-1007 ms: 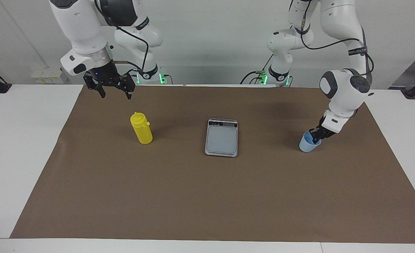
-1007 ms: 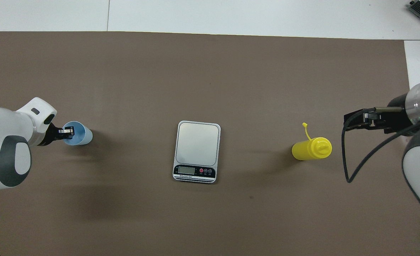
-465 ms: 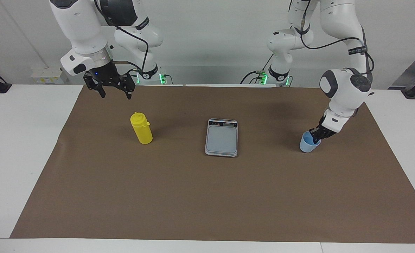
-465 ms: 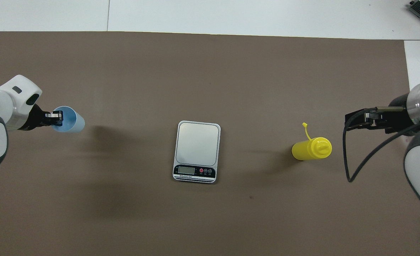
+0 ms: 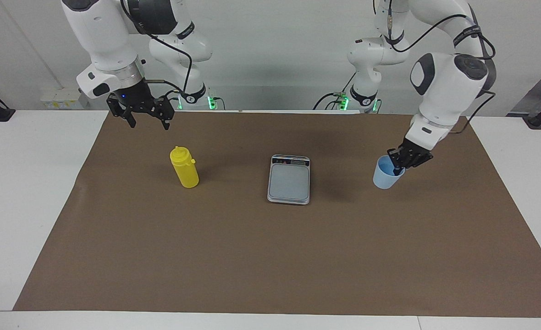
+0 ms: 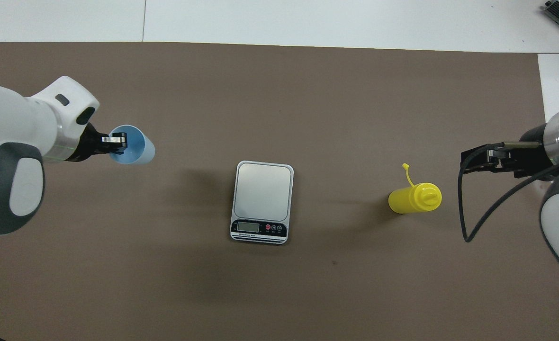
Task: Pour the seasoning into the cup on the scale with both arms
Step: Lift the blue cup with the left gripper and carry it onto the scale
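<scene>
The light blue cup [image 5: 385,178] hangs tilted in my left gripper [image 5: 397,166], which is shut on its rim, one finger inside, one outside. It is held over the brown mat, between the left arm's end of the table and the scale [image 5: 289,178]. In the overhead view the cup [image 6: 139,152] and the left gripper [image 6: 117,143] show beside the scale [image 6: 263,192]. The yellow seasoning bottle [image 5: 184,167] stands upright toward the right arm's end, also in the overhead view [image 6: 415,199]. My right gripper [image 5: 149,122] hangs open and empty over the mat near the bottle, apart from it [image 6: 478,160].
A brown mat [image 5: 270,256] covers most of the white table [image 5: 27,192]. The scale's display strip [image 6: 259,228] faces the robots. The bottle's small tethered lid [image 6: 406,171] sticks out from its cap.
My left gripper has lifted the cup off the mat and carried it toward the scale. The right gripper has not moved and stays open.
</scene>
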Robot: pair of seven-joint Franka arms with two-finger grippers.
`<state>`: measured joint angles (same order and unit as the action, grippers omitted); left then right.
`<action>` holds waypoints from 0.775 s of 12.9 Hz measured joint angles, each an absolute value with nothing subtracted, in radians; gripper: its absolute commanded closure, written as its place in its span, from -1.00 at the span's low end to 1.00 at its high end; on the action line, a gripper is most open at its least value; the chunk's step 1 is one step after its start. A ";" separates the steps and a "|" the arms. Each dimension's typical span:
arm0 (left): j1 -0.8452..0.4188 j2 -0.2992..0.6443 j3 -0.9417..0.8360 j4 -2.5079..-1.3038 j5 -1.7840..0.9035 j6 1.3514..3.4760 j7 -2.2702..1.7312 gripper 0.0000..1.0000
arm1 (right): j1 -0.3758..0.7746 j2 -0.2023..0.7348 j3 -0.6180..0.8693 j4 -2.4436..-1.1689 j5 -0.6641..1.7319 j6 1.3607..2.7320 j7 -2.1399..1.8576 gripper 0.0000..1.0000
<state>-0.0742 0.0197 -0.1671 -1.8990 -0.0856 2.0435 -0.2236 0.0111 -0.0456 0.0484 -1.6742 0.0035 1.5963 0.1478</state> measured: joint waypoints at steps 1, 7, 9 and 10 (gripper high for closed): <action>-0.129 0.018 -0.170 -1.896 -0.086 2.044 -0.278 1.00 | 0.011 -0.046 0.048 -1.674 0.004 1.596 0.148 -1.00; -0.439 0.063 -0.177 -1.899 -0.039 2.106 -0.590 1.00 | 0.011 -0.046 0.049 -1.674 0.004 1.596 0.148 -1.00; -0.483 0.105 -0.177 -1.902 -0.025 2.133 -0.622 1.00 | 0.011 -0.046 0.049 -1.674 0.004 1.596 0.148 -1.00; -0.492 0.125 -0.176 -1.903 -0.021 2.143 -0.630 1.00 | 0.011 -0.046 0.049 -1.674 0.004 1.596 0.148 -1.00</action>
